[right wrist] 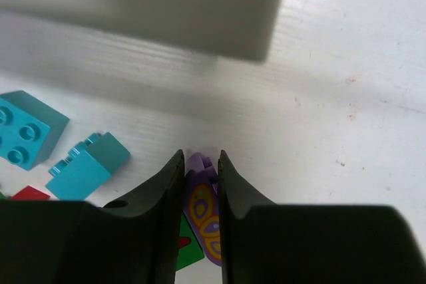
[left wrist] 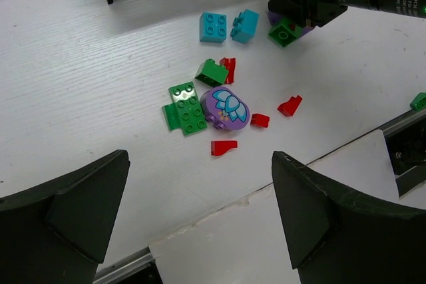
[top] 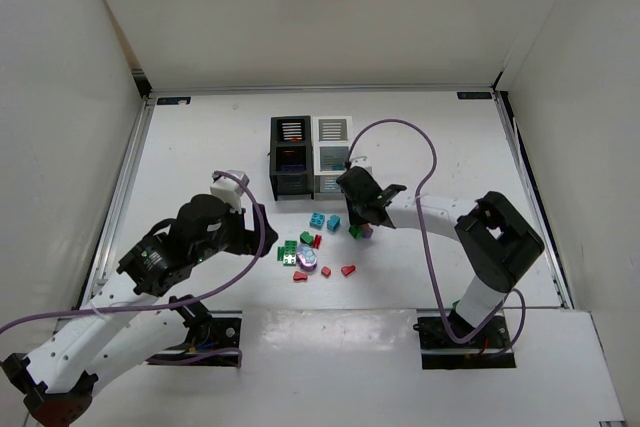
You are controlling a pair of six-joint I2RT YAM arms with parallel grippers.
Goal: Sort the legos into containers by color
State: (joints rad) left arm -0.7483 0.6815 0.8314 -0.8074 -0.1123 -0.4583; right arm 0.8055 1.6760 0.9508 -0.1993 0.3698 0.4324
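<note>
Right gripper (right wrist: 200, 157) pinches a thin purple piece (right wrist: 203, 211) edge-on beside a green brick (right wrist: 188, 252); so narrow a hold could slip on lifting.

Purple piece (right wrist: 202, 212) mostly hidden between jaws (only narrow strip shows); white bin (right wrist: 166, 4) blurred, cropped.

White surface (top: 200, 147) boxed by plain white walls (top: 320, 17), metal rail (top: 125, 197) down its left edge, small dark label (top: 172, 101) at each far corner, paler white strip (top: 330, 332) along the near edge.
</note>
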